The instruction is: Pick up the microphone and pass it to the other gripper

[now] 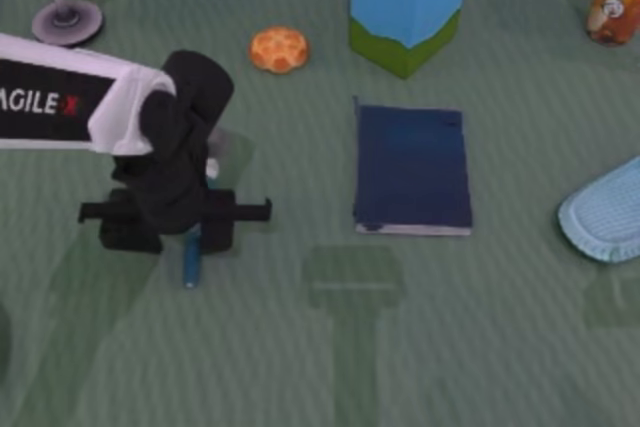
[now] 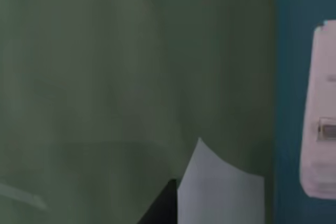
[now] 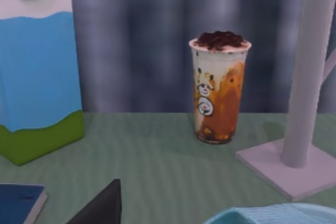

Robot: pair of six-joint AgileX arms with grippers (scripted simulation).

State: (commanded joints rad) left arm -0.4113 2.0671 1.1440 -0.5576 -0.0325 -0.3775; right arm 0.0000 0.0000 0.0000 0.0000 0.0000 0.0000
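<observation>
left arm: enters from left edge of top view, white link then black wrist, reaching toward left-centre
left gripper (image 1: 192,232): pointing down at the table; fingers hidden under wrist
right arm: outside top view; one dark fingertip (image 3: 102,207) in its wrist view

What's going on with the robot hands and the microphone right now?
Left gripper low over the microphone, left side of table. Microphone lying flat, teal handle poking out below. Right gripper parked out of the top view. Nothing blocking.
</observation>
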